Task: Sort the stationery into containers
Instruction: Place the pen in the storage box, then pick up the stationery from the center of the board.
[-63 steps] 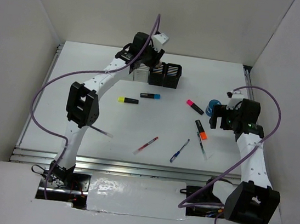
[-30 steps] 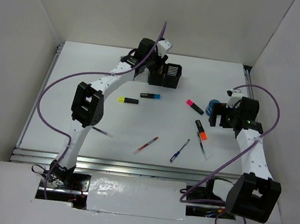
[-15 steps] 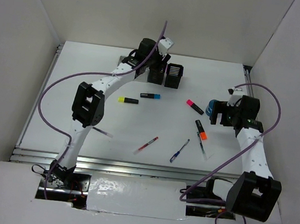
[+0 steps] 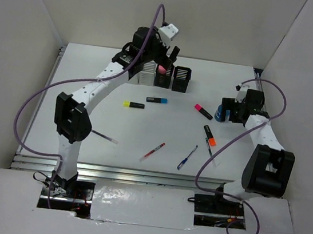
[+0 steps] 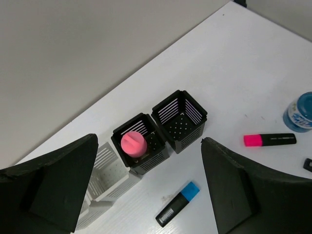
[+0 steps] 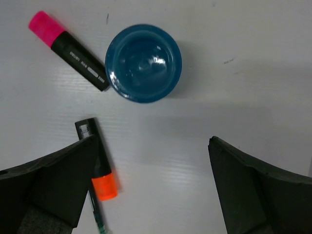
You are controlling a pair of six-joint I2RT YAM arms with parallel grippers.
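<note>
White arm links (image 4: 100, 82), black joint housings (image 4: 72, 118), purple cables (image 4: 156, 16) looping alongside; matte black wedge-shaped tool fingers (image 5: 53, 180).

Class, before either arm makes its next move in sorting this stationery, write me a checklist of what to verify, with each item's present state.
1. Is the left tool open and empty: ok.
2. Is the pink-capped cylinder standing inside a black holder: ok.
3. Is the right tool open: ok.
4. Is the blue cylinder upright and in line with the gap of the right tool: ok.
5. Is there room around the blue cylinder: not ok, the pink highlighter lies right beside it.
6. Height of the right tool above the blue cylinder: cannot tell.
</note>
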